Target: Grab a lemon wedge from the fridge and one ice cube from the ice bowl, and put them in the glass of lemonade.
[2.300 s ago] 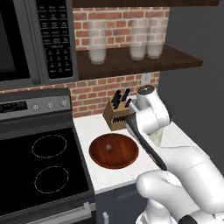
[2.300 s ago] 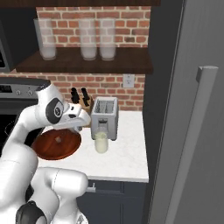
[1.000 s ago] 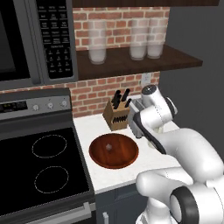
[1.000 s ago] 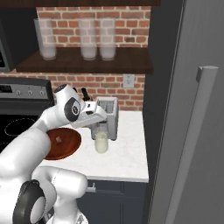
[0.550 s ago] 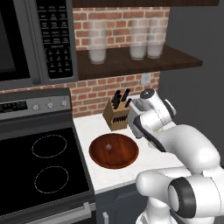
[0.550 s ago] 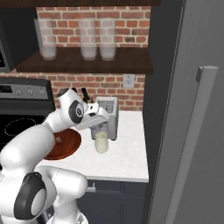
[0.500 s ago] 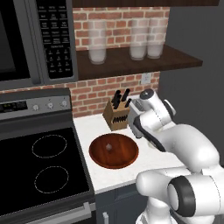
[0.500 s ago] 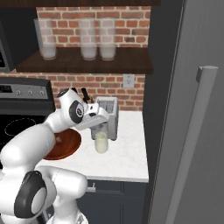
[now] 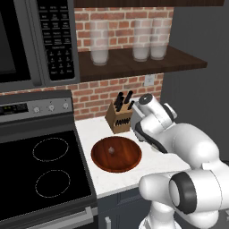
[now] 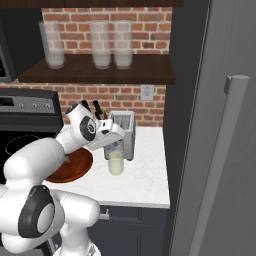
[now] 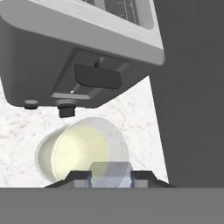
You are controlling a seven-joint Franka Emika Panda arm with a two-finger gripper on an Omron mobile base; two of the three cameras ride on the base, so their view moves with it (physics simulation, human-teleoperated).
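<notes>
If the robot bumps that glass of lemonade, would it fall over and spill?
Probably a risk. The glass of lemonade is clear and smooth, so likely slippery and breakable. It looks nearly full, so a tip would spill. It stands right beside the toaster, which might stop it on that side.

**A home kitchen, rendered**

A black glass-top electric stove [image 9: 40,174] with ring-marked burners sits under a dark built-in microwave [image 9: 36,40]. Beside it runs a white marble counter [image 10: 142,180] backed by red brick wall [image 9: 116,18], holding a wooden knife block [image 9: 120,117] and silver toaster [image 10: 124,132]. Frosted tumblers [image 10: 102,45] line a dark wooden shelf [image 9: 147,62], next to a tall dark-grey fridge [image 10: 220,150].
</notes>
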